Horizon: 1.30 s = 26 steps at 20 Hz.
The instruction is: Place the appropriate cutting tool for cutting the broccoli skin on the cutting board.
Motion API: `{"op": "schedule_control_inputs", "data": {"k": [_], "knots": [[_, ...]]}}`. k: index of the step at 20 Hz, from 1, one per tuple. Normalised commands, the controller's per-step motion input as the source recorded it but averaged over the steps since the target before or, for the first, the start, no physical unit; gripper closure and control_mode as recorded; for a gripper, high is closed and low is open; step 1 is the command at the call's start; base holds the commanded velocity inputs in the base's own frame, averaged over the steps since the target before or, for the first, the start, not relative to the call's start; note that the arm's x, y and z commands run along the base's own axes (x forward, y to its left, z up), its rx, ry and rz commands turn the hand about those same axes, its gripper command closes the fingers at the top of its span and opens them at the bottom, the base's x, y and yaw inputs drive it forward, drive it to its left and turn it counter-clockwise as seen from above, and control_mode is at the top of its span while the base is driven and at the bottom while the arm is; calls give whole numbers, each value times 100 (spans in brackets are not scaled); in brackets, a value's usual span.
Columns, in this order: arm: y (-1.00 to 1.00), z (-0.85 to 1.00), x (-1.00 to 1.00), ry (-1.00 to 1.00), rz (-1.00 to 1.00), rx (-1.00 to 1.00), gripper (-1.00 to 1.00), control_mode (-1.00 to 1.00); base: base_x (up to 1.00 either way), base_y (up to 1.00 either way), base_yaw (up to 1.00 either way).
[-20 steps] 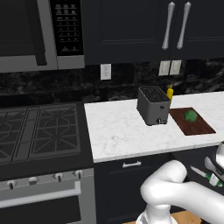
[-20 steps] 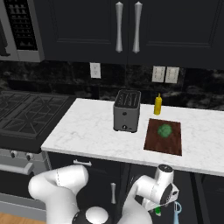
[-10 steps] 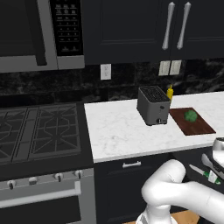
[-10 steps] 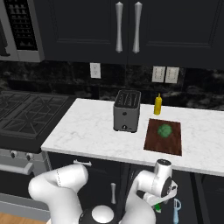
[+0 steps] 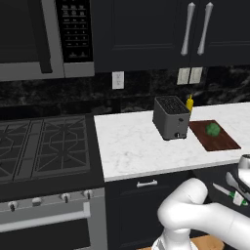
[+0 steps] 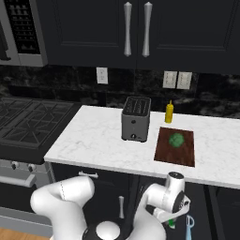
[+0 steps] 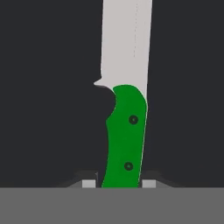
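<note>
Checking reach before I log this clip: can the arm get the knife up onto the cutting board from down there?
Probably yes: the tool grips the knife below the counter edge, and the cutting board has bare wood beside the broccoli.

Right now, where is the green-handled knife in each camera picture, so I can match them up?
Left base view: knife at the lower right edge, below the counter.
Right base view: its green handle peeks out bottom centre-right, beside the wrist.
Hand view: knife fills the centre, handle between the claw tips.
Shared landmark: the toaster.
</note>
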Motion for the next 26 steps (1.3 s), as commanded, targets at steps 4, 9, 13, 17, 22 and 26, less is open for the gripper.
{"op": "schedule_control_inputs", "data": {"k": [4,9,13,17,22,26], "knots": [[14,8,-30,0,2,-1,100,-100,0,0,0],[0,68,-66,-7,7,-1,100,-100,0,0,0],[1,100,-64,-12,5,0,100,-100,0,0,0],[0,100,-54,-12,5,0,100,-100,0,0,0],[0,100,-41,-16,5,-1,100,-100,0,0,0],[0,100,-9,-14,2,-4,100,-100,0,0,0]]}}
